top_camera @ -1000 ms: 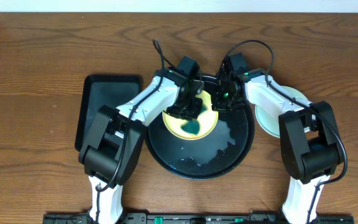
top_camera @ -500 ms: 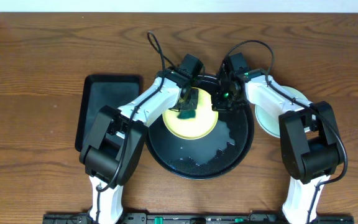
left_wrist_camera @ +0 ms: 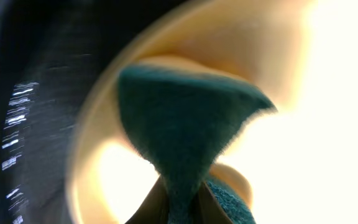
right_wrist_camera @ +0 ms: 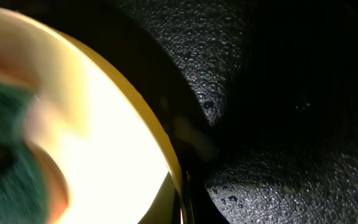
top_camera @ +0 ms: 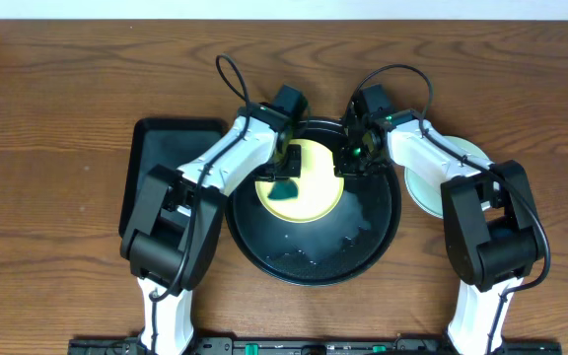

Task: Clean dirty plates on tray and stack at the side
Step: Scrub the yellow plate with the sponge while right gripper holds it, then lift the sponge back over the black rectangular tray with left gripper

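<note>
The pale yellow plate [top_camera: 309, 192] lies in the back half of the round black tray [top_camera: 314, 258]. My left gripper [top_camera: 286, 170] is shut on a green sponge [top_camera: 283, 187], which presses on the plate's left part. In the left wrist view the sponge [left_wrist_camera: 185, 124] fills the middle, pinched between the jaws of the left gripper [left_wrist_camera: 182, 208], with the yellow plate [left_wrist_camera: 291, 56] under it. My right gripper [top_camera: 348, 163] is shut on the plate's right rim. In the right wrist view the rim [right_wrist_camera: 166, 155] runs into the right gripper [right_wrist_camera: 183, 208].
A pale mint plate [top_camera: 424, 189] lies on the table right of the tray, partly under my right arm. A rectangular black tray [top_camera: 161, 168] sits to the left. Wet drops speckle the round tray's floor [right_wrist_camera: 278, 93].
My left gripper has dragged the sponge from the plate's middle towards its left edge. The right gripper has kept its hold on the rim without moving.
</note>
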Controlling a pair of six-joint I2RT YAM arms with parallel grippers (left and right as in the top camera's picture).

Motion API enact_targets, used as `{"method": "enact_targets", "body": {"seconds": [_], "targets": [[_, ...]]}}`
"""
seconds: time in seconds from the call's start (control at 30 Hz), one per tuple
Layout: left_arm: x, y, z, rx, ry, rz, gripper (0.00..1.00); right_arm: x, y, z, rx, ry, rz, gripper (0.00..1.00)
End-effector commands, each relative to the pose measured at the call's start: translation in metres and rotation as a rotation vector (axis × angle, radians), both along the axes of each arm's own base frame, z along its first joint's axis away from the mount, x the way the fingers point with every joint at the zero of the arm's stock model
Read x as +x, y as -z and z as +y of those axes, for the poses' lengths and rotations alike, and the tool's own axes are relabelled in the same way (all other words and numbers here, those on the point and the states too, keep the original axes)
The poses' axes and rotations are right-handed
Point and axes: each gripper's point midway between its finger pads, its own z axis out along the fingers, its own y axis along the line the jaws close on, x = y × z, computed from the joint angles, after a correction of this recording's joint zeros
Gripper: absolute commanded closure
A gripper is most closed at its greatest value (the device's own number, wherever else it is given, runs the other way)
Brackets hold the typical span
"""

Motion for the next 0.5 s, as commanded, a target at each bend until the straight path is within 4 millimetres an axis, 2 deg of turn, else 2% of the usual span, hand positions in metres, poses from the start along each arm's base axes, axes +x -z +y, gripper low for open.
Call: {"method": "enact_targets", "body": {"seconds": [0.0,0.13,0.27,0.33,0.4,0.47], "targets": [[-0.04,-0.008,-0.056,-0.33,0.209,0.157,0.93,-0.012,0.024,-0.014,-0.076,0.022,0.054,0.99],[-0.023,-0.01,-0.065,-0.361,0.223,0.081,0.93,-0.012,0.024,-0.014,-0.078,0.022,0.052,0.99],[0.007,-0.01,-0.066,-0.331,0.19,-0.046,0.92,-0.012,0.024,-0.014,-0.079,0.023,0.053,0.99],[0.023,-0.006,-0.054,-0.246,0.127,-0.109,0.92,-0.012,0.024,-0.014,-0.079,0.023,0.052,0.99],[0.04,0.0,-0.025,-0.084,-0.017,-0.176,0.93,-0.012,0.024,-0.014,-0.079,0.022,0.052,0.99],[0.048,0.001,0.003,0.054,-0.152,-0.221,0.93,-0.013,0.025,-0.015,-0.081,0.022,0.055,0.99]]}}
